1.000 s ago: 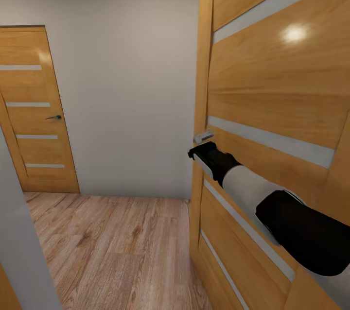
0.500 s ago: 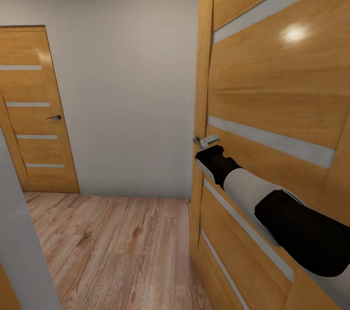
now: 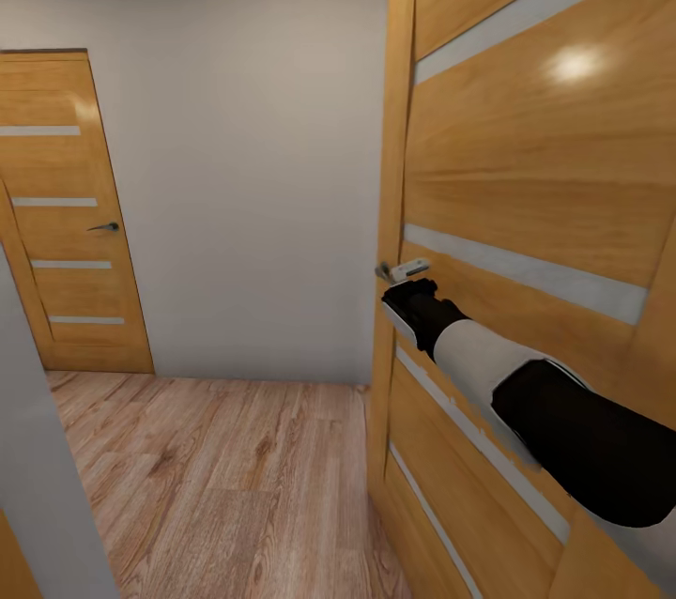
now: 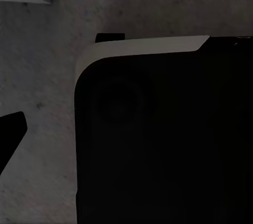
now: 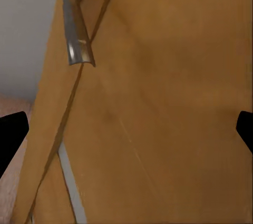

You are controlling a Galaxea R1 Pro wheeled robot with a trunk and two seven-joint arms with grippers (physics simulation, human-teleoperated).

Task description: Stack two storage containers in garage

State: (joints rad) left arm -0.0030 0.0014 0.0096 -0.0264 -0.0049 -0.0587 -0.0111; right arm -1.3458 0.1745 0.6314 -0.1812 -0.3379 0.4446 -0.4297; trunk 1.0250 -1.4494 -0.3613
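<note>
Nearest the head camera, the right arm (image 3: 526, 392) reaches forward across the face of the near wooden door (image 3: 526, 167), and its right gripper (image 3: 410, 292) sits just under the metal lever handle (image 3: 404, 271). A second ago the black tip lay further out, past the door's free edge with the handle barely clear above it; now it has drawn back along the panel, and the lever stands out whole. I judge that the robot is working this door open on its way between rooms, not yet carrying anything. In the right wrist view the two dark fingertips (image 5: 11, 132) sit at opposite edges with bare door between them, so the fingers are spread wide and closed on nothing (the handle (image 5: 74, 23) lies off to one side, not between them). The left wrist view looks down on rough grey floor (image 4: 37, 76) beside a dark rounded body part (image 4: 163, 134); one black fingertip (image 4: 10, 129) shows, its partner does not, so the left gripper's state cannot be told. Farther off, wood plank flooring (image 3: 216, 477) runs to a grey wall (image 3: 244, 167) and a second, closed door (image 3: 66, 214). Neither storage container appears here.
</note>
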